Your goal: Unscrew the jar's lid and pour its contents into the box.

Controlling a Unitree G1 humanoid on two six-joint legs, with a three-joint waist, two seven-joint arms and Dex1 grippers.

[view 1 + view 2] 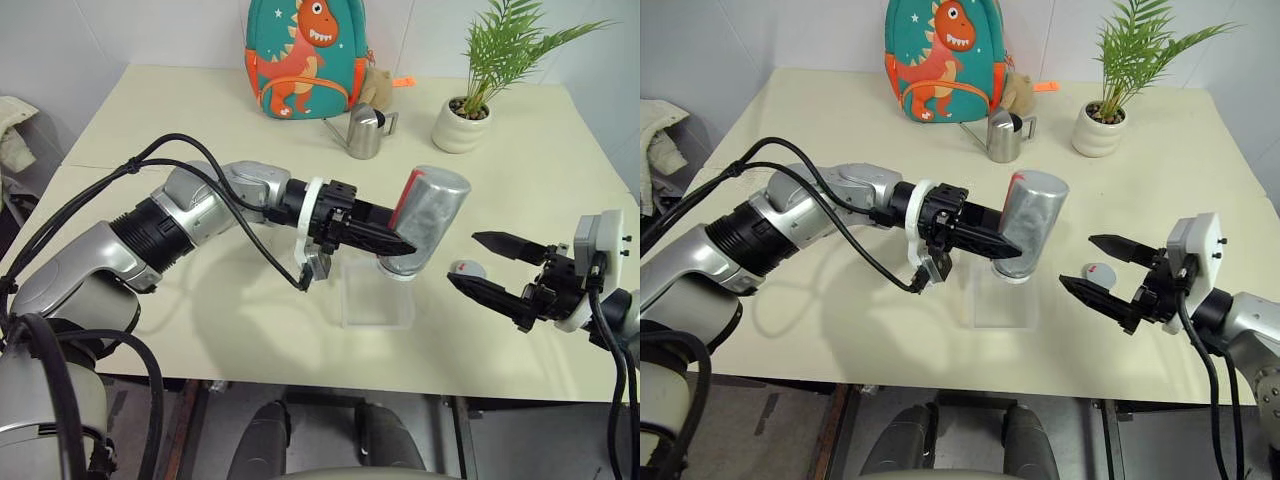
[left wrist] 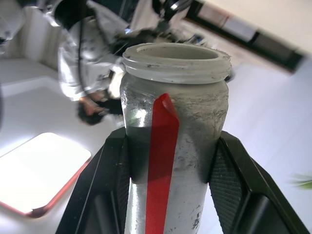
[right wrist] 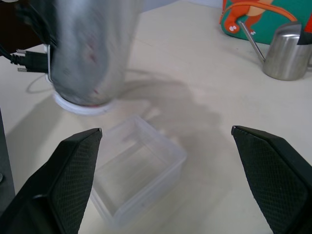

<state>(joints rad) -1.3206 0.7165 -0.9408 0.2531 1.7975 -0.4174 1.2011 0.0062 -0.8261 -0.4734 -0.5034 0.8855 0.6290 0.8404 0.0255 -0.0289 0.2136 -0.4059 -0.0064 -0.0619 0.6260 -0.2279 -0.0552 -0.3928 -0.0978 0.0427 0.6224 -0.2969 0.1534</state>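
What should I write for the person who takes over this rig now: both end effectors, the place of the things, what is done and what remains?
Left end effector: shut on the jar, holding it upside down, mouth over the box.
Right end effector: open, holding nothing, beside the lid, which lies on the table to the right of the box.
Done: lid unscrewed, jar tipped over the box.
Contents: I cannot see any in the box or falling.
Left: confirm that the jar is empty, then set it down.

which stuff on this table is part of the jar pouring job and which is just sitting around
In the job: jar, upended, mouth down, in the left gripper; clear box below it; lid off on the table; open right gripper.

Lying about: dinosaur backpack, steel can, potted plant.
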